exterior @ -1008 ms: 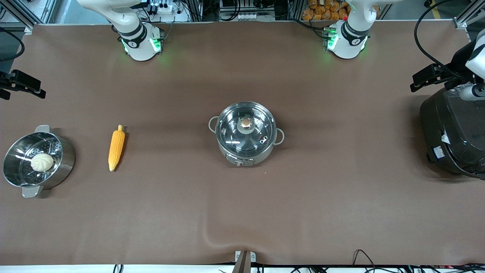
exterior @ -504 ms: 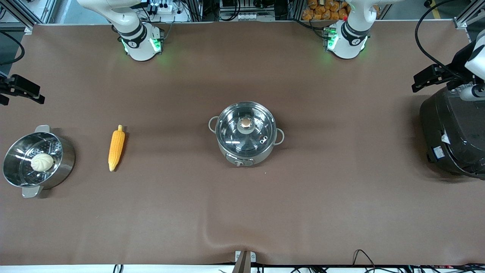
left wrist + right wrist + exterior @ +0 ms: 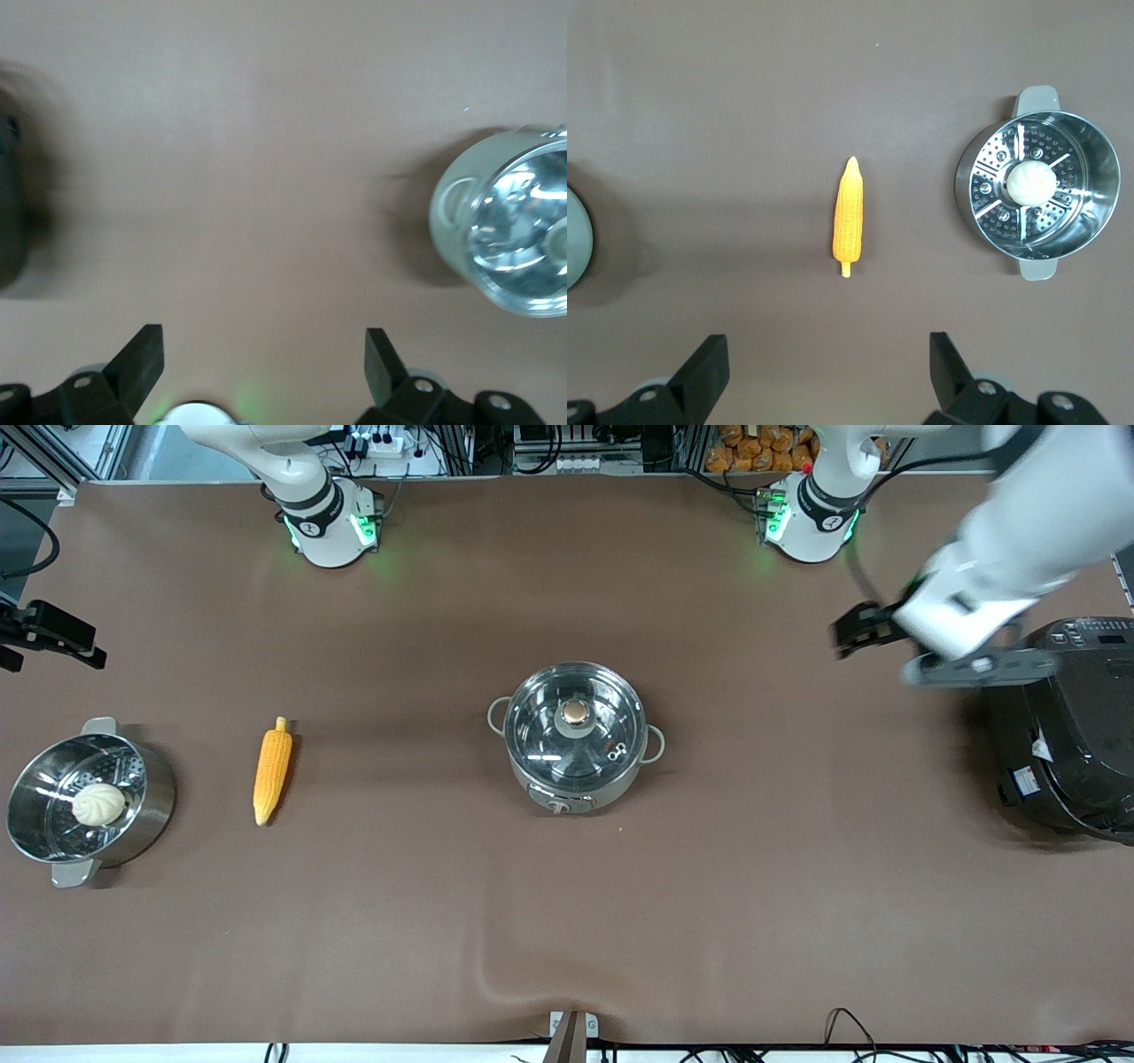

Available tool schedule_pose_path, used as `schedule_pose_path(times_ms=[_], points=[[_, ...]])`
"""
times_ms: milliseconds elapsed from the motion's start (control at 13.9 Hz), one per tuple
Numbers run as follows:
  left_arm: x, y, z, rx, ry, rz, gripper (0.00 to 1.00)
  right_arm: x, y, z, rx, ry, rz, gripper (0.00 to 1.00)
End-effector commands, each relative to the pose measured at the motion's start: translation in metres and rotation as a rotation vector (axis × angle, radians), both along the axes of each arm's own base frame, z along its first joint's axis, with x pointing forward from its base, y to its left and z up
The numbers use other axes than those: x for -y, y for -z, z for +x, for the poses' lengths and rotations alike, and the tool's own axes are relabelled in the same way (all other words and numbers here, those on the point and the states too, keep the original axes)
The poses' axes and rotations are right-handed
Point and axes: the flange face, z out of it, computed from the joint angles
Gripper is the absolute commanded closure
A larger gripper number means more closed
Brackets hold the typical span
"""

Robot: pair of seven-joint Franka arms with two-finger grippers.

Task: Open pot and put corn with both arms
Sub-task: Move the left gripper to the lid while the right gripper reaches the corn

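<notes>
Watch left tool (image 3: 264,367), open, over desk (image 3: 762,886) near pot (image 3: 575,735): off-centre descent misses lid knob (image 3: 575,711). Right tool (image 3: 828,367) open, waits above corn (image 3: 849,217).

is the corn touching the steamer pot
Apart. The right wrist view shows bare table between the corn and the steamer pot; the front view shows that gap too.

Illumination even, overhead, moderately bright. Glare streaks on the pot's glass lid (image 3: 575,726). Soft shadows lie beside the pot and the corn (image 3: 272,773), toward 3 o'clock. Left arm (image 3: 1001,549) motion-blurred; left wrist view smeared only at its left edge. Right wrist view sharp.
</notes>
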Motion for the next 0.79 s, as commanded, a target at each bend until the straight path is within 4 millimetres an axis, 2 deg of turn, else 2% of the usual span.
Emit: schedule_pose_path(times_ms=[0, 144, 360, 504, 720], points=[[0.076, 0.026, 0.001, 0.025, -0.114, 0.010, 0.00, -0.003, 0.000, -0.001, 0.006, 0.000, 0.000, 0.00], [0.129, 0.054, 0.003, 0.062, -0.166, -0.025, 0.00, -0.005, 0.006, 0.003, 0.003, -0.002, -0.011, 0.00], [0.196, 0.094, 0.001, 0.043, -0.256, -0.026, 0.00, -0.004, 0.051, 0.019, 0.018, -0.006, -0.010, 0.00], [0.225, 0.120, 0.002, 0.058, -0.287, -0.013, 0.00, -0.008, 0.104, 0.023, -0.001, -0.020, -0.022, 0.00], [0.270, 0.158, -0.012, 0.090, -0.316, -0.010, 0.00, -0.007, 0.201, 0.016, 0.057, -0.016, -0.025, 0.00]])
